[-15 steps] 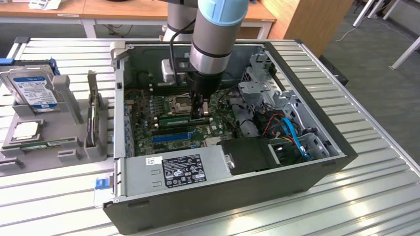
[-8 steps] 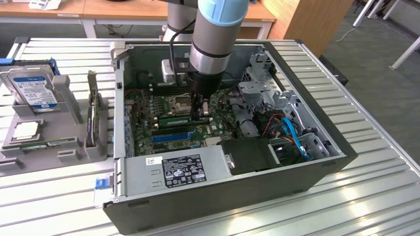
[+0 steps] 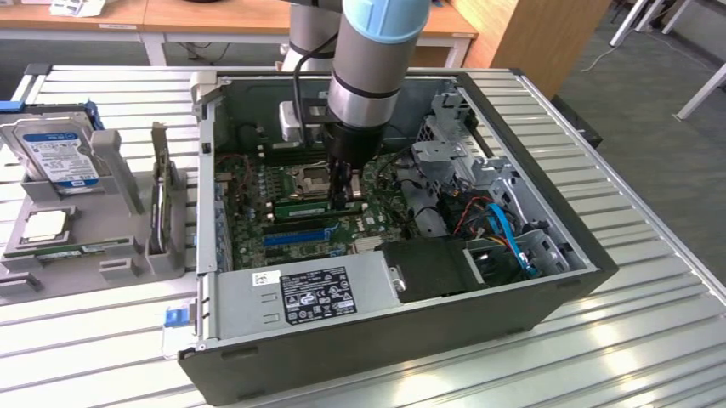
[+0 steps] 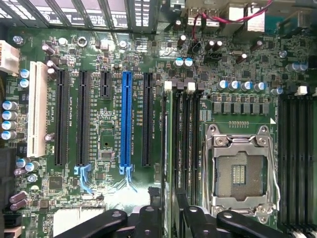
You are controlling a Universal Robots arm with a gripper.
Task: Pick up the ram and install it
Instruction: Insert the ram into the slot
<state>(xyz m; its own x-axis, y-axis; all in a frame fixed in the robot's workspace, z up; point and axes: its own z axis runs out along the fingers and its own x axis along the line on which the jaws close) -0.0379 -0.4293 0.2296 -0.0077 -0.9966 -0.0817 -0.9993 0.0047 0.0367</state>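
The ram (image 4: 167, 148) stands on edge in a memory slot of the motherboard (image 4: 104, 144), next to the empty black slots and the CPU socket (image 4: 237, 171). In the exterior view the ram (image 3: 302, 206) is a green strip inside the open PC case (image 3: 397, 340), just to that view's left of my gripper (image 3: 347, 195). My gripper (image 4: 169, 214) straddles one end of the stick. Its black fingers (image 4: 148, 218) stand on either side of it with small gaps, so it is open and no longer clamped on the ram.
A grey tray (image 3: 23, 280) on the exterior view's left holds a hard drive (image 3: 57, 153), a CPU (image 3: 46, 225) and an upright expansion card (image 3: 165, 191). Inside the case are the power supply (image 3: 306, 293), blue cables (image 3: 505, 234) and a blue slot (image 4: 126, 119).
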